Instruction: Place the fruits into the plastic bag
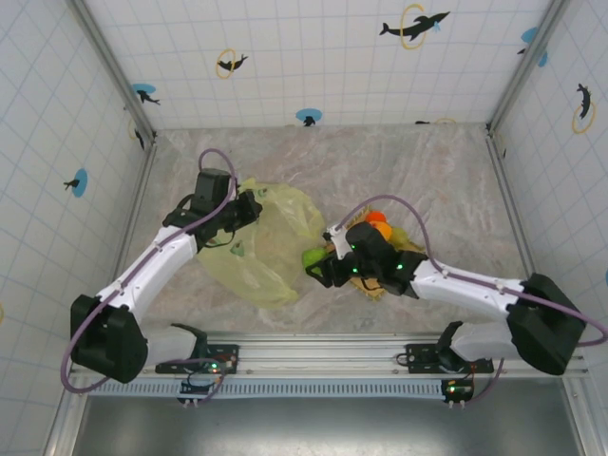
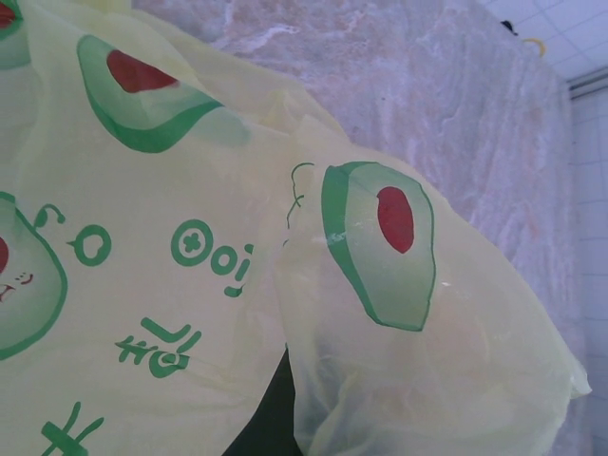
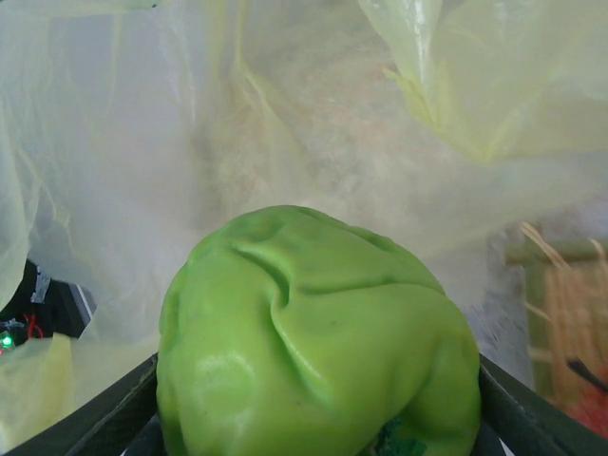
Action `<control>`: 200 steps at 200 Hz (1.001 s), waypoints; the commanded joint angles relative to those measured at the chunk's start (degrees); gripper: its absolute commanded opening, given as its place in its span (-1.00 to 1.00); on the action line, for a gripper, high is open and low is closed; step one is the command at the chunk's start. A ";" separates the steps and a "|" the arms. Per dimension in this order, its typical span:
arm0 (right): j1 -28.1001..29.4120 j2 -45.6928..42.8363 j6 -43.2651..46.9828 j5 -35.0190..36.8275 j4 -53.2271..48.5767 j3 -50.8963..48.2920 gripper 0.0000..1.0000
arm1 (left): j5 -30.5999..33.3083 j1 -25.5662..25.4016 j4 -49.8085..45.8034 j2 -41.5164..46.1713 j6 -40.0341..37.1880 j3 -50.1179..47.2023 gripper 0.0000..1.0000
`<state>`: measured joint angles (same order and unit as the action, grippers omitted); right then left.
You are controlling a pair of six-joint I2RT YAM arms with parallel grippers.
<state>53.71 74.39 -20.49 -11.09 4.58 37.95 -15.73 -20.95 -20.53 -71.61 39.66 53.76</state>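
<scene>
The yellow-green plastic bag (image 1: 271, 252) lies left of centre, printed with green motifs (image 2: 380, 242). My left gripper (image 1: 249, 211) is shut on the bag's upper edge, and the film drapes over its dark fingers (image 2: 258, 423). A wrinkled green fruit (image 3: 313, 332) sits between my right gripper's fingers (image 3: 114, 423), shut on it. In the top view that fruit (image 1: 311, 256) and my right gripper (image 1: 317, 266) are at the bag's right edge, with translucent bag film (image 3: 237, 123) just ahead. Orange fruits (image 1: 380, 226) rest behind the right wrist.
A woven straw-coloured mat (image 1: 407, 239) lies under the right arm, its fringe at the right of the right wrist view (image 3: 560, 304). The marbled tabletop (image 1: 427, 171) stretches out behind. Tiled walls close in the table on three sides.
</scene>
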 commanded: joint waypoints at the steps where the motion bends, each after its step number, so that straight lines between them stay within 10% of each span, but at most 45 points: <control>1: 1.11 3.76 2.80 -1.01 10.73 2.98 0.16 | -2.99 0.15 -0.25 1.57 3.83 0.10 -1.00; 200: 0.52 19.77 -15.85 12.84 19.89 6.84 0.16 | -9.07 -2.27 12.42 3.68 14.09 -6.27 -1.00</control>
<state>53.47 90.67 -28.80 -2.52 23.99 41.45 -23.55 -22.72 -11.44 -67.88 51.64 48.88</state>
